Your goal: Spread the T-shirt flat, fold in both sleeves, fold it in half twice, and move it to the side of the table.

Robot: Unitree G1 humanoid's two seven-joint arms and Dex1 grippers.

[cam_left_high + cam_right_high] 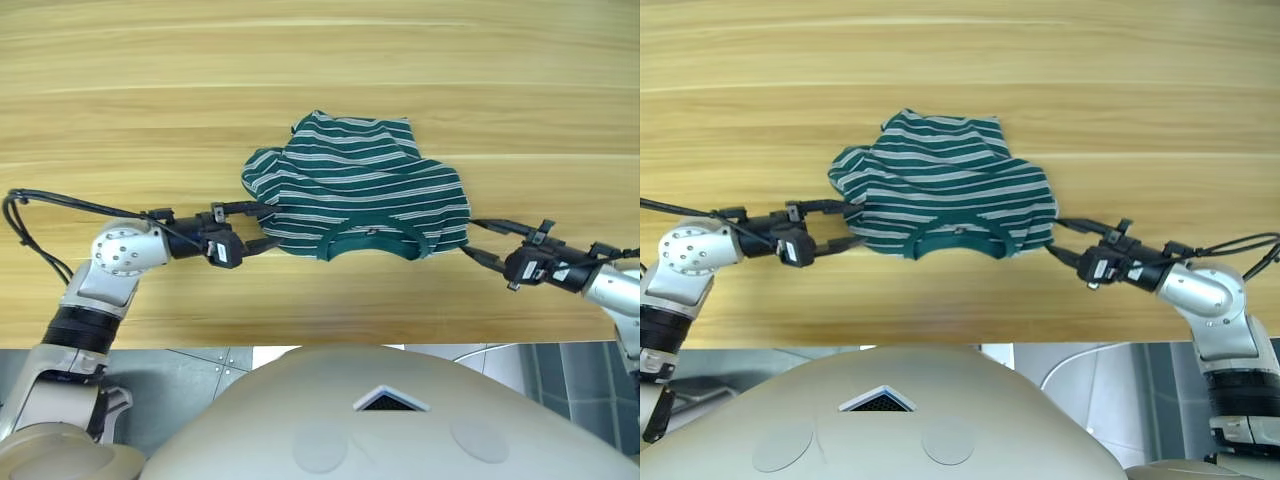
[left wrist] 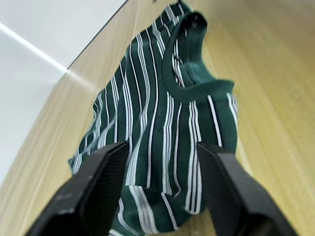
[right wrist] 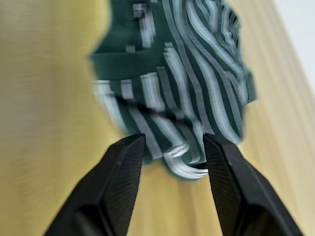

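— On the wooden table, near its middle: what lies there?

— The T-shirt, dark green with thin white stripes. It is bunched up, not flat, with folds across the body. Its neck opening faces 6 o'clock, toward the robot, and a rumpled lobe of cloth sticks out at about 10 o'clock.

— Where is the left gripper?

— The left gripper sits at 8 o'clock from the shirt, right at the edge of the cloth. Its fingers are about half open. From the wrist, striped fabric fills the gap between them, though I cannot tell whether either finger touches it.

— And the other side?

— The right gripper is at 4 o'clock from the shirt, at the cloth's near corner. Its fingers are also partly open, with the curled hem of that corner lying just between the tips. Nothing is pinched.

— So the two arms flank it?

— Yes, one at each lower side of the shirt, both low over the table.
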